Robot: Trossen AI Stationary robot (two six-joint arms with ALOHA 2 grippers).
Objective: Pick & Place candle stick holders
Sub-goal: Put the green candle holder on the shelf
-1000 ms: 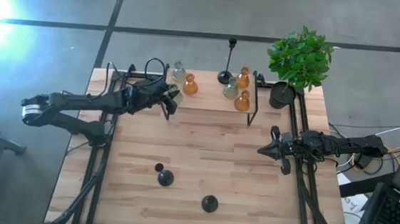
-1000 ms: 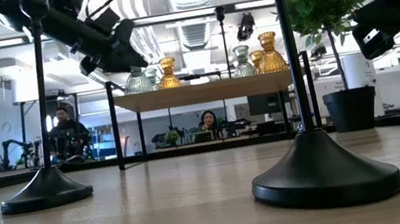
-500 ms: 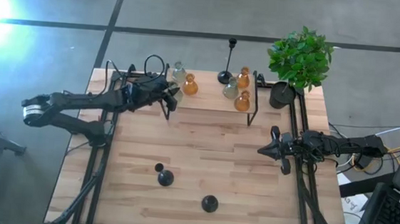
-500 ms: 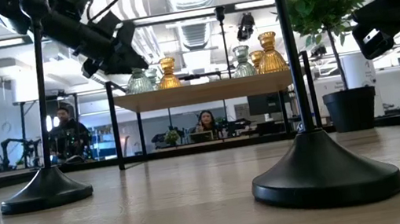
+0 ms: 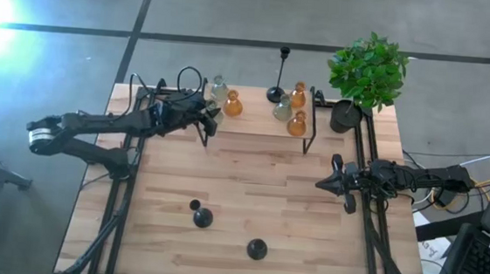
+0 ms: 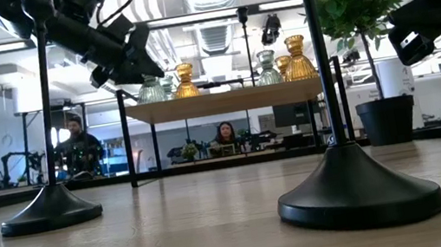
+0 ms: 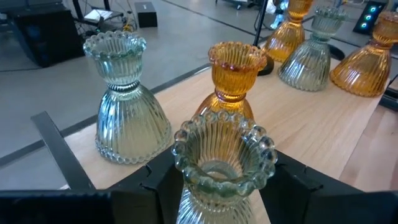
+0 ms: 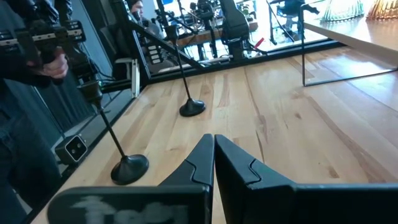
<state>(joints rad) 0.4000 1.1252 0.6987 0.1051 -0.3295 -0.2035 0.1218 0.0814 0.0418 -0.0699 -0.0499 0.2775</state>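
1. A clear holder [image 7: 222, 163] stands between the left gripper's opening fingers at the shelf's [image 5: 255, 125] left end; crowding could topple the amber holder [image 7: 235, 79] and another clear holder [image 7: 124, 102] just beyond.
2. The right gripper [image 8: 214, 163], pressed together, waits at right, near two black holders [image 5: 204, 216].
3. A slip would topple glass.

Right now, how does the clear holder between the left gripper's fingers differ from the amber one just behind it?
The clear holder is grey-clear glass; the amber holder is orange. The clear holder sits between the left gripper's fingers; the amber holder stands free on the wooden shelf. The clear holder's rim is beaded, the amber holder's too. Both are ribbed, upright, narrow-necked.
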